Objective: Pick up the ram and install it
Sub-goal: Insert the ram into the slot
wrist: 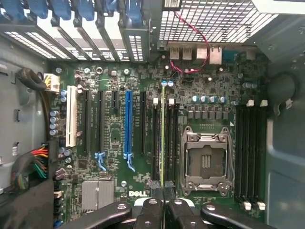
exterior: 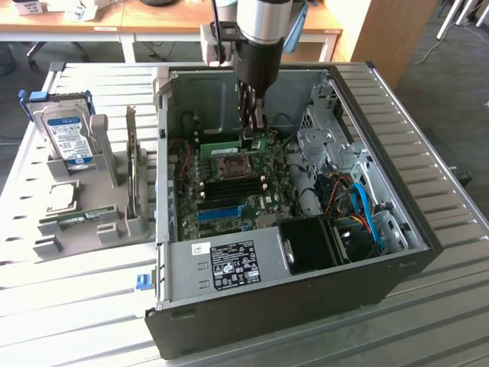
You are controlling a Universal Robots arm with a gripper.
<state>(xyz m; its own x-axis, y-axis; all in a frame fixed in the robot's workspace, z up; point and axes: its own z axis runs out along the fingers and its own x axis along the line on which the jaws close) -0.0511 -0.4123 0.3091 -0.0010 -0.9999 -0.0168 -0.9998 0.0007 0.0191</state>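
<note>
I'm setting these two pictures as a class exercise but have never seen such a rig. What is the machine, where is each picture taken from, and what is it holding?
The machine is a robot arm ending in a pincer. One picture comes from a camera off the arm, looking down on an open computer case lying on a slatted metal table. The other comes from a camera on the wrist, looking at the motherboard. The pincer is shut on the ram, a thin green stick seen edge-on, lined up with a memory slot beside the processor socket. Whether it is seated I cannot tell. On the exterior view's left, a grey holder keeps a hard drive.
</note>
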